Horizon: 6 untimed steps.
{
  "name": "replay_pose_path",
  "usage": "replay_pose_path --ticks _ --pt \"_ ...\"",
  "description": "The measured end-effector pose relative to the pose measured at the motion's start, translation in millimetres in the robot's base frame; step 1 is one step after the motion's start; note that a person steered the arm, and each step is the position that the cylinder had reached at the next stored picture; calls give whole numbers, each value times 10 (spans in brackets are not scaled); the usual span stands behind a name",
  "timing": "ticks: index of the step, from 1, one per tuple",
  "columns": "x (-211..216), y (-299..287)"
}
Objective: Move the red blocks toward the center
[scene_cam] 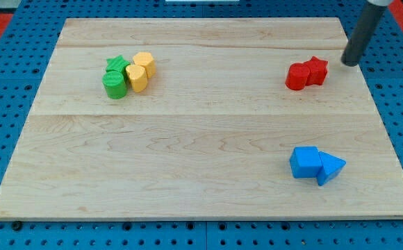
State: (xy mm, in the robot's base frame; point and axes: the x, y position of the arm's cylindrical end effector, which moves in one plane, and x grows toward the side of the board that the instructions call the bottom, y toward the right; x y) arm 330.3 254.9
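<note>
Tip [350, 64] just right of red blocks [307, 73] | board [187, 173] | tool state: cannot tell

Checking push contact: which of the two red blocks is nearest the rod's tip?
The red star-shaped block, on the view's right of the red cylinder, lies closest to my tip.

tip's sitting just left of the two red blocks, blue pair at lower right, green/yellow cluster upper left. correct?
One error: my tip is to the right of the two red blocks, not the left, slightly above them and a small gap away, as the camera view shows. The rest holds: the blue pair is at the lower right, and the green blocks and yellow blocks cluster at the upper left.
</note>
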Motion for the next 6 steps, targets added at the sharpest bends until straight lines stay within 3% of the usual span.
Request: replay_pose_path --ticks 3,6 --pt "472 -1000" --pt "479 -846"
